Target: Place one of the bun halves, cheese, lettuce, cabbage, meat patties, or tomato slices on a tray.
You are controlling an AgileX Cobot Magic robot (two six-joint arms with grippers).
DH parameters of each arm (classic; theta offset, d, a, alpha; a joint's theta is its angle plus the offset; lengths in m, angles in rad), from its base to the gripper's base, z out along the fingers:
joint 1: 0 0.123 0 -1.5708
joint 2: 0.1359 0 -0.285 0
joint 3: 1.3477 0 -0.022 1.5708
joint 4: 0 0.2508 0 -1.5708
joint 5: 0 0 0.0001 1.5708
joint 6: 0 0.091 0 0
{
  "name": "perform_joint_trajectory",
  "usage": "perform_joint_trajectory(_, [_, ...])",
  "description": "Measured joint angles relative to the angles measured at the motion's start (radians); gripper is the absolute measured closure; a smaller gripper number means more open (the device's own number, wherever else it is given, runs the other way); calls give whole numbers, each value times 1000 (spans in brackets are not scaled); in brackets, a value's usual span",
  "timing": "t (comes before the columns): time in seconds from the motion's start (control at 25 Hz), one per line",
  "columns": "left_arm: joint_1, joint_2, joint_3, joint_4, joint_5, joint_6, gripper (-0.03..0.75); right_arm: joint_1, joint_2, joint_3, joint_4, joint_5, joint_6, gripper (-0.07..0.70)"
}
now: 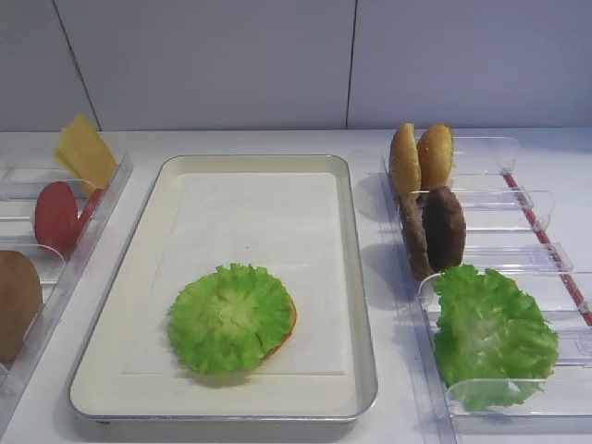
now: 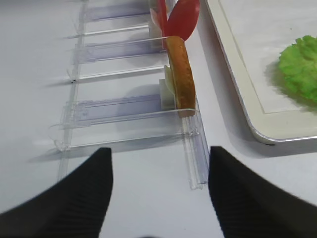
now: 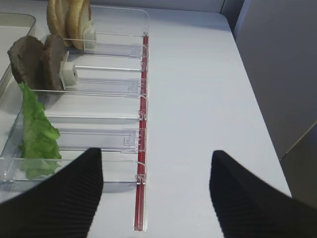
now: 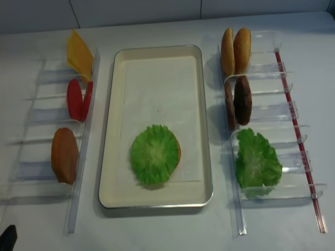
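Note:
A round green lettuce leaf (image 1: 231, 317) lies flat at the near end of the silver tray (image 1: 361, 277), covering a bun half whose orange edge (image 1: 290, 324) peeks out on the right. Upright bun halves (image 1: 421, 157) and meat patties (image 1: 437, 231) stand in the right clear holder. Cheese (image 1: 85, 153), tomato slices (image 1: 60, 215) and another bun half (image 1: 14, 305) stand in the left holder. My right gripper (image 3: 156, 153) is open over bare table beside the right holder's red strip. My left gripper (image 2: 159, 150) is open over the table at the left holder's near end. Both hold nothing.
A heap of green leaves (image 1: 490, 333) fills the nearest slot of the right holder (image 1: 518, 199). The left holder (image 2: 129, 116) runs close along the tray's left rim. The far half of the tray's paper liner (image 4: 157, 83) is bare.

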Motion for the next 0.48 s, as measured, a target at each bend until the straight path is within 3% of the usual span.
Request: perform_joint_trajectory(0.48, [0,0,0,0,0,0,301,0,0,75,24,-14,-4,170])
